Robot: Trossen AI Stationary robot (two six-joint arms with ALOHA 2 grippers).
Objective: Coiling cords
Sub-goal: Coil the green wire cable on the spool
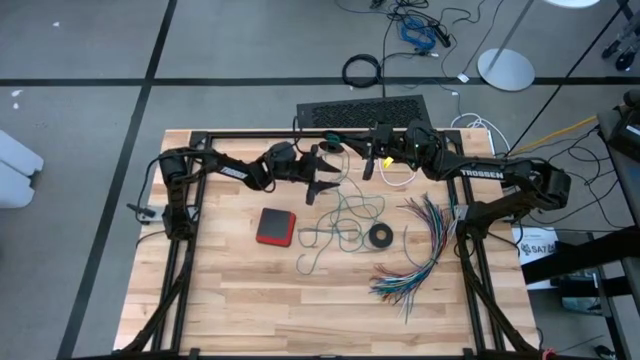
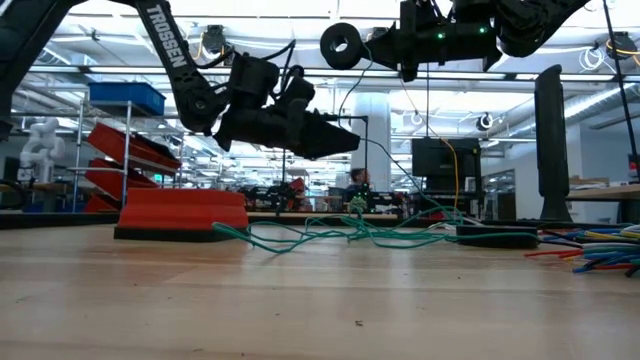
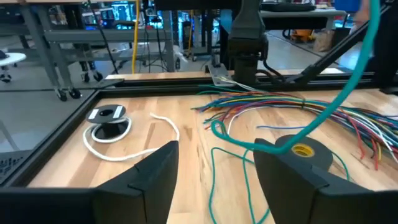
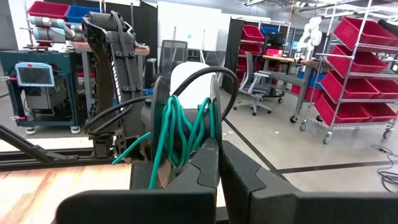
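Note:
The teal-green cord [image 1: 345, 222] lies in loose loops on the table's middle [image 2: 350, 230]. One strand rises to a black spool [image 4: 186, 112], where several turns are wound. My right gripper [image 4: 219, 149] is shut on that spool, high over the table's far middle [image 1: 372, 158]. The white cord [image 3: 124, 140] lies coiled by its round black-and-white piece [image 3: 107, 114], on the table below the right gripper. My left gripper [image 3: 216, 149] stands open above the table, left of the spool [image 1: 322, 185], nothing between its fingers. The rising teal strand [image 3: 348, 74] passes beyond them. My right gripper pinches the edge of one spool flange [image 4: 211, 132] between its two fingers, which come in level. The fingers themselves hide how far back the flange reaches. The spool is lifted clear, high above the table. The teal cord hangs from it [image 2: 352, 110], slack, down to the loops on the wood.
A red box [image 1: 275, 226] lies left of the teal loops and a black tape ring [image 1: 380, 236] right of them. A fan of multicoloured wires [image 1: 420, 250] fills the right side. A black frame rail [image 1: 250, 134] borders the table. Bare wood lies along the near edge.

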